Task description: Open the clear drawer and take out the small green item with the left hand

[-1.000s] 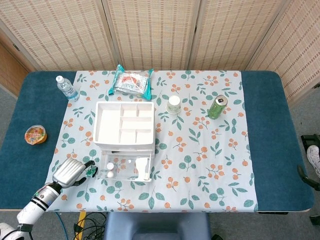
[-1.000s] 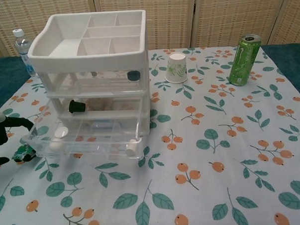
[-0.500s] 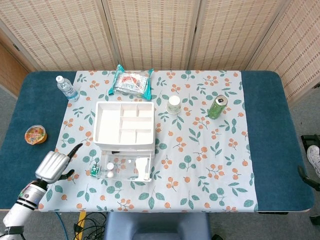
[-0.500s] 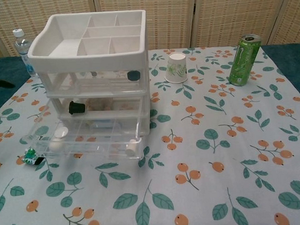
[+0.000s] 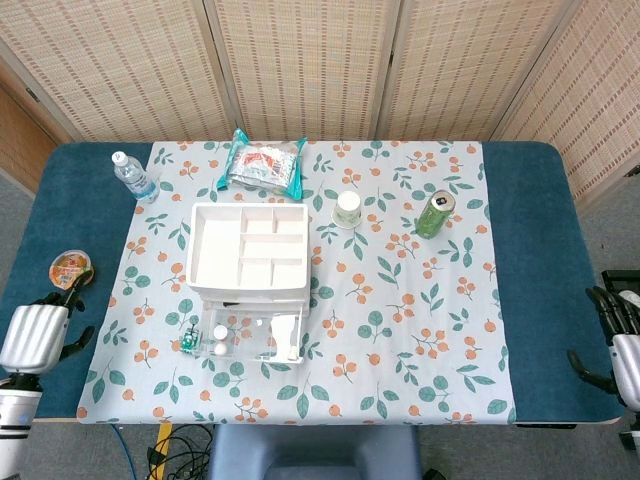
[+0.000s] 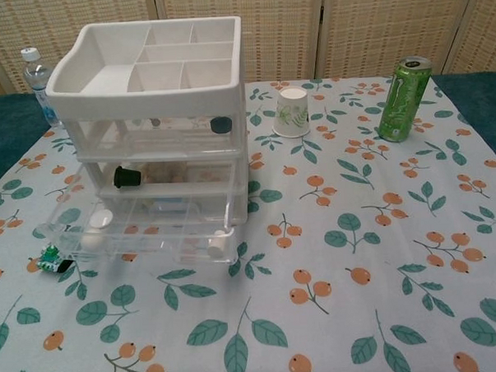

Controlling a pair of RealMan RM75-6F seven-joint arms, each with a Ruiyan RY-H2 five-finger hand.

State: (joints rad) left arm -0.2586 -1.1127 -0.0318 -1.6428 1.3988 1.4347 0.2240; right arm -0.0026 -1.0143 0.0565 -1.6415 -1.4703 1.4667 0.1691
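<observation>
The white drawer unit stands left of the table's middle, its bottom clear drawer pulled out toward me. In the chest view this drawer holds a few small white pieces. The small green item lies on the cloth just outside the drawer's left front corner, and it also shows in the chest view. My left hand hovers over the blue cloth at the table's left edge, well apart from the item, fingers spread and holding nothing. My right hand sits beyond the right edge, fingers apart and empty.
A water bottle and a snack bag lie at the back left. A paper cup and a green can stand right of the drawer unit. An orange-lidded cup sits just ahead of my left hand.
My left hand let go of the green item beside the drawer and drew back left to the table edge, leaving the chest view. My right hand has come down a little at the right edge.
</observation>
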